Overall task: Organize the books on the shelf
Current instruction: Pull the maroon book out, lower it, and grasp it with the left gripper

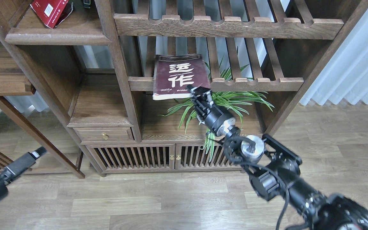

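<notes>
The dark maroon book (179, 76) with big white characters lies tilted over the notched front rail of the middle slatted rack (257, 84), its front edge hanging out past the rail. My right gripper (198, 91) is shut on the book's front right corner. A red book (48, 11) lies at the top left on a solid dark-brown shelf board (56, 39) with a rounded front edge. The white-lavender book is out of view. My left gripper (35, 153) hangs low at the far left, away from the bookcase; its fingers cannot be told apart.
A green potted plant (232, 100) stands under the rack, right behind my right wrist. An upper slatted rack (228, 27) is above. Below are a small drawer (104, 135) and slatted cabinet doors (171, 156). A pale curtain (356, 64) hangs at the right.
</notes>
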Controlling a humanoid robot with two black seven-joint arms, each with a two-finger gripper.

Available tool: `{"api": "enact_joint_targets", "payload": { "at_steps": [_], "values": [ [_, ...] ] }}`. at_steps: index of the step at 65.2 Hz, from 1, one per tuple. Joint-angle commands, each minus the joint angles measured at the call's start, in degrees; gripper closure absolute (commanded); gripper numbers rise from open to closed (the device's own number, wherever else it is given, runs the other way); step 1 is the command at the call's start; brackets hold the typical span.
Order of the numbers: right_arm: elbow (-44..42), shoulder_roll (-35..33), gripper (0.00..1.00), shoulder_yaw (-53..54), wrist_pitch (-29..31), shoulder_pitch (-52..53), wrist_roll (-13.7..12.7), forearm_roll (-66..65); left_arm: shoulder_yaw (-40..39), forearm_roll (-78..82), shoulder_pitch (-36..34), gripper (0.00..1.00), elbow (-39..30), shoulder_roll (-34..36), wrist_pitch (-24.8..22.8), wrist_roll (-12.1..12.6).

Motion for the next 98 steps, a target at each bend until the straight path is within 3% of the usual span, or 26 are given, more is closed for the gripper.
{"api": "enact_joint_targets", "payload": {
  "at_steps": [1,7,11,19,33,47,53,62,90,94,98],
  "values": [
    [7.38,-1.65,0.85,-0.11,4.44,-7.30,-0.99,-0.19,1.78,-7.57,1.67,0.01,0.49,-5.76,0.00,0.01],
    [8.70,-4.46,0.85,-0.63,9.80,-11.17,-3.28,-0.37,4.59,-12.94,2.73,0.00,0.40,-8.49,0.00,0.01],
    [9.23,-6.31,0.85,-1.16,14.78,-14.07,-6.26,-0.63,7.57,-17.33,2.90,0.00,0.31,-8.75,0.00,0.01],
    [9.23,-7.63,0.85,-1.86,14.78,-18.81,-11.36,-0.89,13.55,-26.46,2.64,0.00,-0.65,-8.75,0.00,0.01],
    [8.70,-7.54,0.84,-2.66,14.78,-23.47,-15.67,-0.81,20.49,-33.42,2.29,0.00,-2.15,-8.31,0.00,0.01],
    [8.52,-7.10,0.82,-5.55,14.78,-26.29,-17.87,-0.63,25.25,-33.86,2.02,0.00,-2.32,-8.66,0.00,0.01],
    [8.44,-7.10,0.82,-7.49,14.78,-26.46,-17.87,-0.63,25.68,-33.77,1.93,0.00,-2.41,-8.75,0.00,0.01],
    [8.44,-7.10,0.82,-8.19,14.78,-26.64,-17.96,-0.54,26.65,-33.77,1.93,0.00,-2.41,-8.31,0.00,-1.88],
    [8.35,-7.01,0.82,-11.62,14.78,-27.08,-17.96,-0.63,29.11,-33.51,1.93,0.01,-2.15,-8.58,0.00,-1.88],
    [8.44,-7.01,0.82,-11.97,14.78,-27.17,-17.96,-0.63,29.99,-33.33,1.93,0.05,-1.71,-8.31,0.00,-1.88],
    [8.44,-7.01,0.82,-11.97,14.78,-27.17,-17.96,-0.63,30.34,-33.07,1.93,0.15,-1.19,-8.31,0.00,-1.97]
  ]
}}
